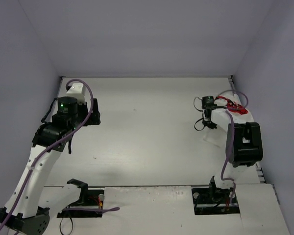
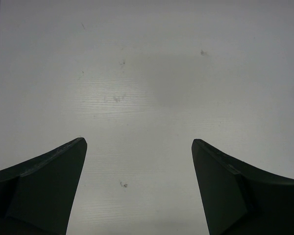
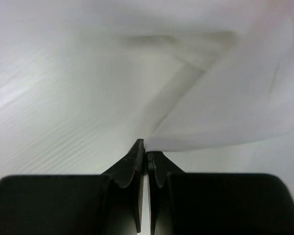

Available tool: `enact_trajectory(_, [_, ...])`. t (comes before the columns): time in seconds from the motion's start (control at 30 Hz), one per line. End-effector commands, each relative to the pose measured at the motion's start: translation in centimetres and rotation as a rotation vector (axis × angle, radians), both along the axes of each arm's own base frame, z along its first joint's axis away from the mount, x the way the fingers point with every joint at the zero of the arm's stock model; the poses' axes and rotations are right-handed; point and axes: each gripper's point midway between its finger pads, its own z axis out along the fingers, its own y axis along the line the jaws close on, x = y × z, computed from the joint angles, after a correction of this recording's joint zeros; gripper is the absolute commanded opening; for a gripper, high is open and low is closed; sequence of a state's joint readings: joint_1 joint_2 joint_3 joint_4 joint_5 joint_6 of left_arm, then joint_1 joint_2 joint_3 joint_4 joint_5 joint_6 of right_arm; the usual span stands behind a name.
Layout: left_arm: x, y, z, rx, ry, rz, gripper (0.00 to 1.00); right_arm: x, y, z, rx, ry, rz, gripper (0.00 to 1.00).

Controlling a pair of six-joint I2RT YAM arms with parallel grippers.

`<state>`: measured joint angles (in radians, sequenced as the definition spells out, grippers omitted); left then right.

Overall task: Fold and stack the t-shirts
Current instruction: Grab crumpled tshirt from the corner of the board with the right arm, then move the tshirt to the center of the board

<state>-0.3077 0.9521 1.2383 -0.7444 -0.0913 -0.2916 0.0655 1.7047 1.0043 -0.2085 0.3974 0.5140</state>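
A white plastic bag with a red print (image 1: 231, 105) lies bunched at the right back of the table, partly under my right arm. My right gripper (image 1: 208, 123) sits at the bag's left edge. In the right wrist view the right gripper (image 3: 146, 146) is shut on an edge of the white plastic (image 3: 225, 98), which rises away to the upper right. My left gripper (image 1: 94, 111) hovers over the left side of the table, far from the bag. In the left wrist view the left gripper (image 2: 139, 142) is open and empty over bare table. No other bag shows.
The white table (image 1: 147, 127) is enclosed by pale walls at the left, back and right. Both arm bases and their cables (image 1: 88, 208) stand at the near edge. A black block on the right arm (image 1: 244, 143) hides part of the bag.
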Motion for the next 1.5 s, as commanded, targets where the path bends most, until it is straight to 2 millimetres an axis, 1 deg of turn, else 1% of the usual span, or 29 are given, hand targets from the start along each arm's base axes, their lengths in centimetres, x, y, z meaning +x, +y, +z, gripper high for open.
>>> enact_trajectory(0.0, [0.6,1.2,6.1,0.007,-0.155,0.056,0.85,7.1,11.9,16.5,0.169,-0.395,0.418,0.0])
enact_trajectory(0.03, [0.5,1.5,7.3,0.01,-0.181,0.066,0.85,8.2,15.0,21.4,0.21,-0.502,0.502,0.0])
enact_trajectory(0.07, [0.4,1.7,8.8,0.011,-0.213,0.071,0.85,8.5,17.9,25.4,0.266,-0.582,0.592,0.0])
enact_trajectory(0.13, [0.3,2.1,10.6,0.017,-0.252,0.083,0.85,8.4,23.2,34.2,0.354,-0.753,0.766,0.0])
enact_trajectory(0.2, [0.0,2.5,12.3,0.015,-0.291,0.092,0.85,7.2,26.5,41.4,0.433,-0.896,0.909,0.0])
enact_trajectory(0.23, [-0.2,2.6,13.5,0.008,-0.318,0.097,0.85,6.3,28.5,43.6,0.49,-0.931,0.995,0.0])
enact_trajectory(0.27, [-0.5,2.8,14.3,0.002,-0.34,0.104,0.85,4.8,29.8,47.8,0.535,-1.017,1.082,0.0])
enact_trajectory(0.3, [-0.6,2.9,14.8,-0.001,-0.354,0.106,0.85,3.2,30.5,51.2,0.561,-1.09,1.146,0.0])
enact_trajectory(0.4, [-1.2,3.1,15.9,-0.017,-0.384,0.109,0.85,-0.3,31.7,56.2,0.606,-1.205,1.295,0.0])
enact_trajectory(0.43, [-1.3,3.1,15.9,-0.019,-0.385,0.11,0.85,-0.5,31.4,56.8,0.591,-1.224,1.299,0.0])
enact_trajectory(0.5, [-1.6,3.1,15.6,-0.022,-0.384,0.109,0.85,-0.7,31.0,55.9,0.535,-1.212,1.32,0.0])
enact_trajectory(0.53, [-1.8,3.2,15.3,-0.021,-0.379,0.113,0.85,-1.4,30.2,56.2,0.495,-1.227,1.317,0.0])
enact_trajectory(0.57, [-1.7,3.2,14.9,-0.018,-0.371,0.112,0.85,-1.5,29.8,55.6,0.489,-1.214,1.297,0.0])
enact_trajectory(0.63, [-2.0,3.3,14.3,-0.024,-0.365,0.115,0.85,-0.3,27.4,52.1,0.367,-1.152,1.186,0.0])
enact_trajectory(0.67, [-1.9,3.2,13.9,-0.025,-0.355,0.111,0.85,0.0,26.6,49.2,0.341,-1.088,1.151,0.0])
enact_trajectory(0.7, [-1.8,3.1,13.5,-0.022,-0.344,0.11,0.85,0.4,26.0,48.8,0.32,-1.085,1.115,0.0])
enact_trajectory(0.73, [-1.7,2.9,13.0,-0.021,-0.332,0.103,0.85,0.7,25.4,47.5,0.301,-1.059,1.076,0.0])
enact_trajectory(0.77, [-1.5,2.4,12.1,-0.03,-0.31,0.082,0.85,1.3,24.3,43.0,0.276,-0.963,1.022,0.0])
enact_trajectory(0.8, [-1.3,2.1,11.3,-0.036,-0.288,0.073,0.85,1.7,23.1,40.1,0.244,-0.907,0.952,0.0])
enact_trajectory(0.83, [-1.0,1.9,10.5,-0.033,-0.268,0.069,0.85,1.8,22.6,38.1,0.239,-0.865,0.928,0.0])
enact_trajectory(0.87, [-0.7,1.6,9.0,-0.023,-0.23,0.062,0.85,2.0,21.8,35.2,0.229,-0.804,0.894,0.0])
enact_trajectory(0.93, [-0.1,1.2,6.5,-0.004,-0.166,0.046,0.85,2.5,19.5,30.7,0.188,-0.716,0.795,0.0])
enact_trajectory(1.03, [1.0,-0.3,0.0,0.037,-0.029,-0.034,0.85,2.4,17.6,21.3,0.259,-0.535,0.692,0.0])
enact_trajectory(1.13, [1.7,-2.1,-5.0,0.042,0.075,-0.131,0.85,2.7,15.6,16.0,0.292,-0.435,0.593,0.0])
enact_trajectory(1.17, [2.2,-2.8,-5.9,0.031,0.09,-0.159,0.85,2.7,15.0,14.0,0.301,-0.395,0.557,0.0])
enact_trajectory(1.27, [3.1,-4.0,-9.0,0.033,0.153,-0.204,0.85,2.8,13.9,11.1,0.306,-0.326,0.504,0.0])
enact_trajectory(1.37, [4.0,-4.6,-10.4,0.054,0.174,-0.223,0.85,2.8,13.4,9.2,0.306,-0.278,0.48,0.01])
enact_trajectory(1.4, [4.5,-4.7,-10.6,0.063,0.17,-0.224,0.85,2.6,13.0,8.5,0.305,-0.261,0.464,0.06])
enact_trajectory(1.47, [5.7,-4.7,-12.1,0.109,0.196,-0.235,0.85,2.2,11.7,7.4,0.276,-0.24,0.422,0.31])
